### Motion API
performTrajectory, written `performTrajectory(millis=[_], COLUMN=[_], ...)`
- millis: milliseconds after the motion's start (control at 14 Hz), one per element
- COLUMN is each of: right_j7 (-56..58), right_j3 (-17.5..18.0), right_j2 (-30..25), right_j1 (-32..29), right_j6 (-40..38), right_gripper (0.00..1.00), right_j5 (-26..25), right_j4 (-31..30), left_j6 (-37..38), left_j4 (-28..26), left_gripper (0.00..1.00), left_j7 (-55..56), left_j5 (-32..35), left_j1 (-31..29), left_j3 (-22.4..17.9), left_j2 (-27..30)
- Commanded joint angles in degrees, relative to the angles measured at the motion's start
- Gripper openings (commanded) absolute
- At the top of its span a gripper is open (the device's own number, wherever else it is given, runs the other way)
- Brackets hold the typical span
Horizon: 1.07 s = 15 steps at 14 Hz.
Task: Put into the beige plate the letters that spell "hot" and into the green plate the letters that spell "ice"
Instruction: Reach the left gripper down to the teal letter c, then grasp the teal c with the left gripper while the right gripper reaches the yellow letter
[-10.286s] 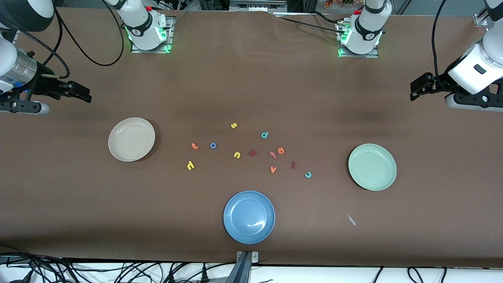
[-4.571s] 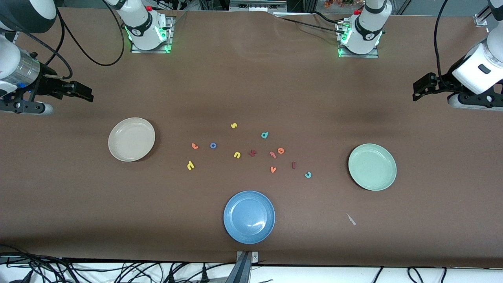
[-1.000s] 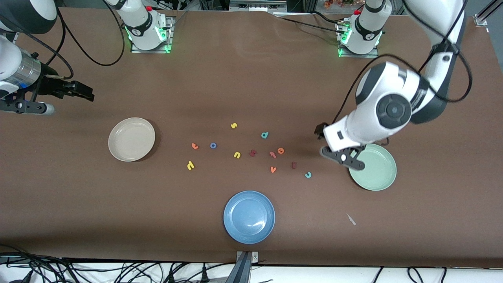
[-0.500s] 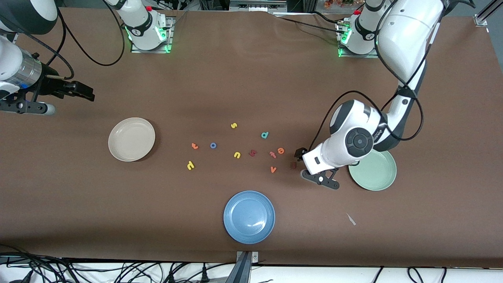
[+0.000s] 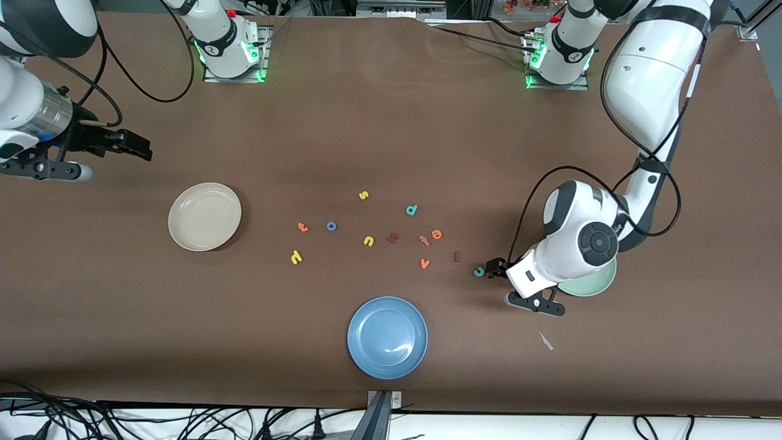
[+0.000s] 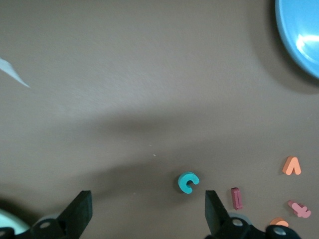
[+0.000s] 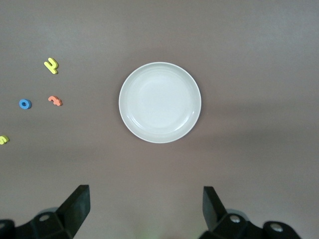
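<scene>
The teal "c" [image 5: 479, 271] lies on the table just off the tips of my left gripper [image 5: 492, 269]. In the left wrist view the "c" [image 6: 188, 182] shows between the open fingers of the left gripper [image 6: 147, 215], closer to one of them and untouched. The dark red "i" [image 5: 456, 256] and orange "e" [image 5: 436, 233] lie close by. The left wrist covers much of the green plate [image 5: 595, 286]. The yellow "h" [image 5: 296, 257], blue "o" [image 5: 332, 226] and orange "t" [image 5: 302, 227] lie beside the empty beige plate [image 5: 204, 216]. My right gripper [image 5: 133, 146] waits open, high over the table at its own end.
A blue plate [image 5: 387, 337] stands near the front edge. Other letters lie in the middle: a yellow "s" [image 5: 363, 195], a yellow "u" [image 5: 368, 241], a teal "d" [image 5: 412, 210], a dark red angular one [image 5: 393, 238] and an orange "v" [image 5: 424, 263]. A white scrap [image 5: 545, 341] lies near the green plate.
The left arm has swung in from the table's end and come down, its open gripper now low at the teal "c". The right gripper has barely shifted.
</scene>
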<state>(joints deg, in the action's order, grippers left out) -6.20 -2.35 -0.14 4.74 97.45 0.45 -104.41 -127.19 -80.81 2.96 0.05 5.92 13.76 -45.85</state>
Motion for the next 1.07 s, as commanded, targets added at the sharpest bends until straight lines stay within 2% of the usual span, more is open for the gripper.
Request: performTrajectory(millis=[0, 143, 214, 357, 571, 714, 1000], right_j7=[-0.3, -2.9, -5.1, -8.6, -14.3, -16.3, -16.4], right_j3=[0.3, 2.4, 3.1, 5.9, 9.5, 10.0, 10.0], right_j2=[-0.2, 0.4, 1.6, 3.9, 9.3, 12.9, 20.0], right_j1=[0.4, 0.4, 0.5, 0.7, 1.0, 2.4, 4.4], right_j6=[7.1, 9.9, 10.5, 13.7, 21.0, 25.5, 32.5], right_gripper=[1.0, 1.0, 1.0, 1.0, 1.0, 1.0, 1.0], right_j5=[1.1, 1.5, 1.6, 1.6, 1.5, 1.5, 1.3], right_j4=[-5.8, -7.2, -7.2, -7.2, -7.2, -7.0, -5.5], left_j6=[-0.3, -0.3, -0.4, -3.0, -6.1, -6.4, -6.2], left_j4=[1.9, 1.8, 1.6, 1.2, -0.1, -0.1, -0.7], left_gripper=[0.91, 0.89, 0.79, 0.72, 0.71, 0.71, 0.71], left_j7=[-0.2, -0.1, 0.5, 1.6, 2.0, 2.2, 7.0], left_j5=[-0.6, -0.5, -0.5, -0.5, 1.7, 8.0, 8.4], left_j1=[1.5, 2.2, 2.9, 3.2, 3.9, 3.8, 5.4], left_j3=[-0.1, -0.1, -0.1, -0.1, -0.7, -0.8, -0.8], left_j2=[-2.1, -2.6, -2.8, -3.7, -5.2, -5.6, -5.5])
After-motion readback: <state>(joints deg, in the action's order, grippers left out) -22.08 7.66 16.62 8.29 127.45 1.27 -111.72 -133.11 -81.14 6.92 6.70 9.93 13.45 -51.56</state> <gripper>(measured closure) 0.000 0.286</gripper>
